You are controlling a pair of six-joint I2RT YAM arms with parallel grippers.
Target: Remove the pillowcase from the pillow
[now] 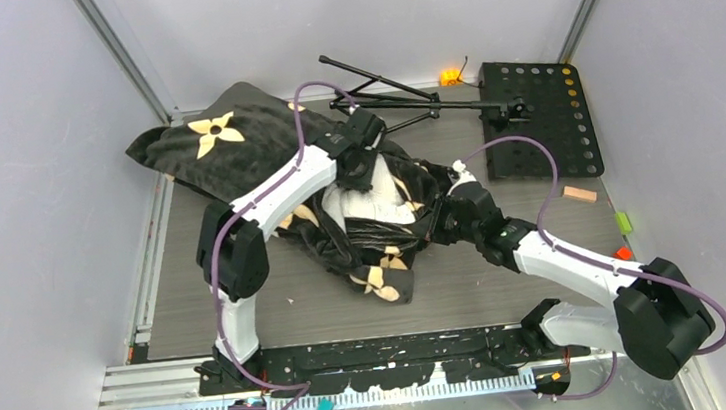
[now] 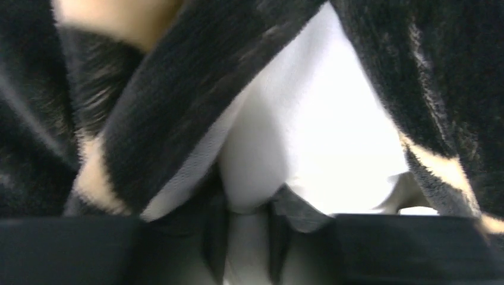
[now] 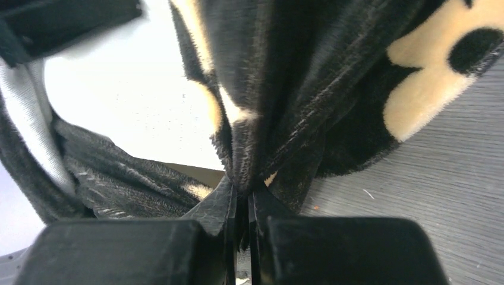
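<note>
Evidently the right fingers (image 3: 217,208) were clenched on a gathered fold of the pillowcase (image 1: 233,147), anchoring the cover mid-bench (image 1: 507,282) while its far end lay toward the back-left corner. The left fingers (image 2: 215,237) straddled a bulge of the pillow (image 1: 364,205) exposed at the opening, probably to draw it out; whether they gripped it, I cannot tell.

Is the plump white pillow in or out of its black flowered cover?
Partly out: white pillow shows where the black plush pillowcase gapes.
</note>
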